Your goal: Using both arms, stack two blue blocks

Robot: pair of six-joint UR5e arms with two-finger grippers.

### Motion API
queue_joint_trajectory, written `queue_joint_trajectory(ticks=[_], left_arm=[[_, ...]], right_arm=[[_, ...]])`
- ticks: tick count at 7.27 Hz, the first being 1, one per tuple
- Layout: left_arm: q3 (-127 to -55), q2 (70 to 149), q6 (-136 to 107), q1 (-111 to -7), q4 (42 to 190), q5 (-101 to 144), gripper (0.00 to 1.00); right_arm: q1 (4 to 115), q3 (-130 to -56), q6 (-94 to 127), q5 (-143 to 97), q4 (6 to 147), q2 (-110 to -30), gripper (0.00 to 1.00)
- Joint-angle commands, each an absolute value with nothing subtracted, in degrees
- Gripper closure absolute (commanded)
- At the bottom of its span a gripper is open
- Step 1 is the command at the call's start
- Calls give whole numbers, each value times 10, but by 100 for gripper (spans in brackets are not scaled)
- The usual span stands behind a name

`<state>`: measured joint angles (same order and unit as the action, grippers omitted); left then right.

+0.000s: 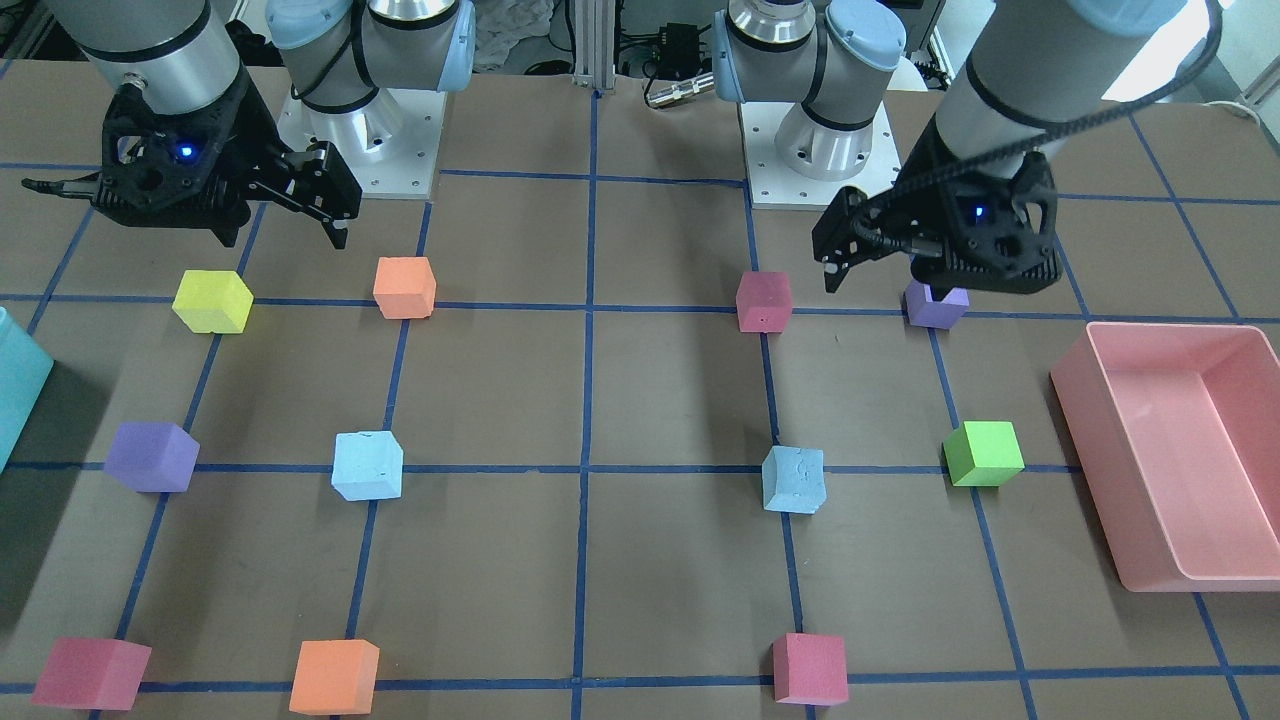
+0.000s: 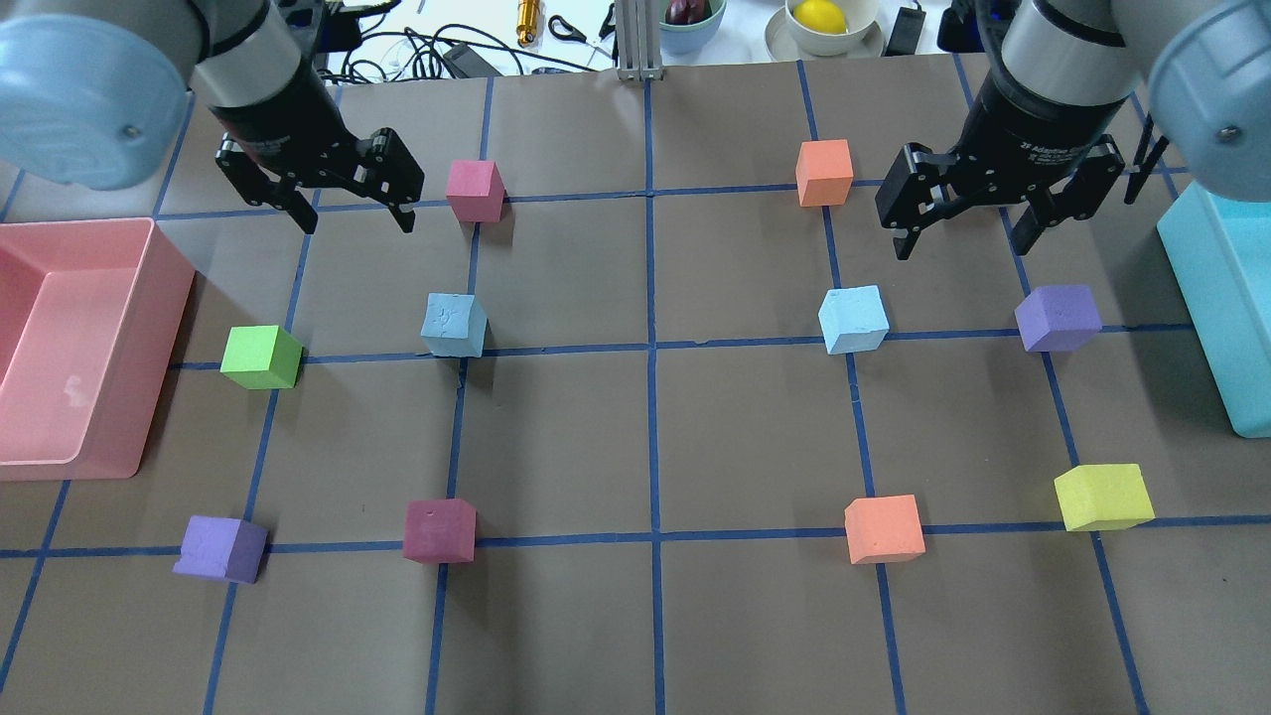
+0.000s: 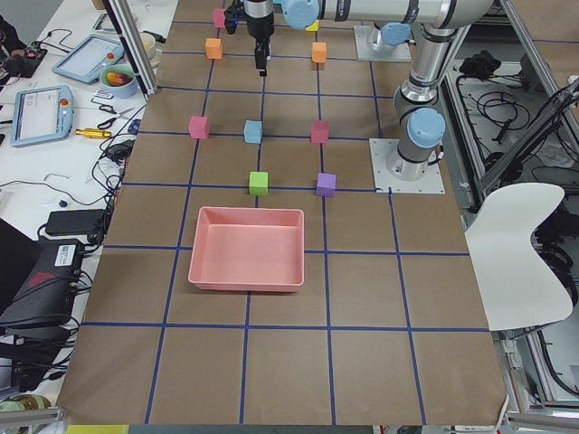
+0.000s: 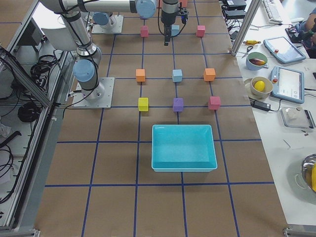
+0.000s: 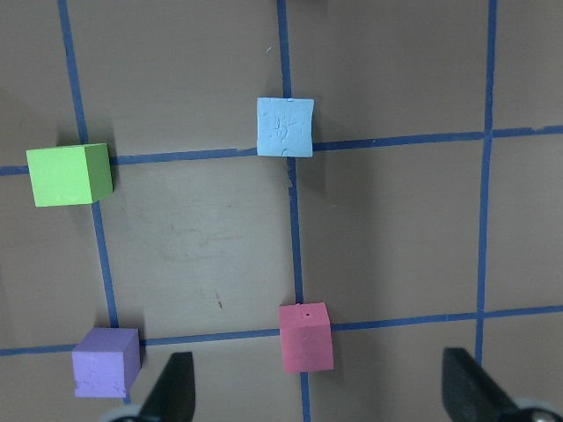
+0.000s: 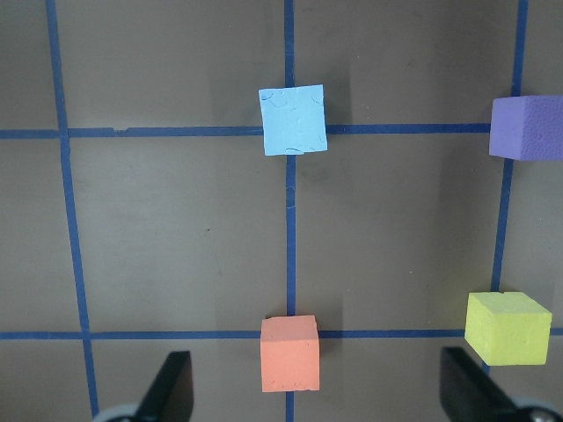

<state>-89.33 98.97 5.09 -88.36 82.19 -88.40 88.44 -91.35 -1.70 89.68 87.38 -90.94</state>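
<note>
While hovering clear of the brown gridded table (image 2: 745, 447), spread wide and gripping nothing: left gripper (image 2: 355, 220) and right gripper (image 2: 961, 243), each well apart from its nearest target. Resting flat on separate crossings of blue tape, in the middle row of cubes and on either side of the centre line: left blue block (image 2: 454, 325) and right blue block (image 2: 853, 319), unstacked and touched by neither arm.

Seen by the left wrist camera as a scuffed pale cube ahead of the black fingertips (image 5: 171, 391), roughly in line with the gap between them, beyond a dark red cube (image 5: 305, 337) lying closer to the tips. Matched on the right wrist camera, with an orange cube (image 6: 289, 352) lying between the fingertips and the pale blue cube.

Partly hidden behind the left gripper's body in the front-facing view: a purple cube (image 1: 937, 308). Cut off at frame edges there: pink bin (image 1: 1115, 480) and teal bin (image 1: 18, 390). Visible only as dark tips along the bottom edge of both wrist views. Too small and distant in the two side views for any reading of finger spacing.
</note>
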Motion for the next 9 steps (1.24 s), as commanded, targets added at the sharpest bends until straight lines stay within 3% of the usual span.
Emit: queue_joint_trajectory(ticks=[1,5,7,9], left_arm=[[-953,1042,47,-884,698,-882,0],[-968,1118,46,-885,663,-880,0],[-1003,1143,46,-892,578,-879,0],[-1019,1149,47,-896,565,-880,0]], right_arm=[[883,-918,-22,896,884,-885,0],[884,-951,-24,892,1053,-756,0],[884,-978,-25,893,1140,-702,0],[884,-1023,-23,887,1197,-679,0]])
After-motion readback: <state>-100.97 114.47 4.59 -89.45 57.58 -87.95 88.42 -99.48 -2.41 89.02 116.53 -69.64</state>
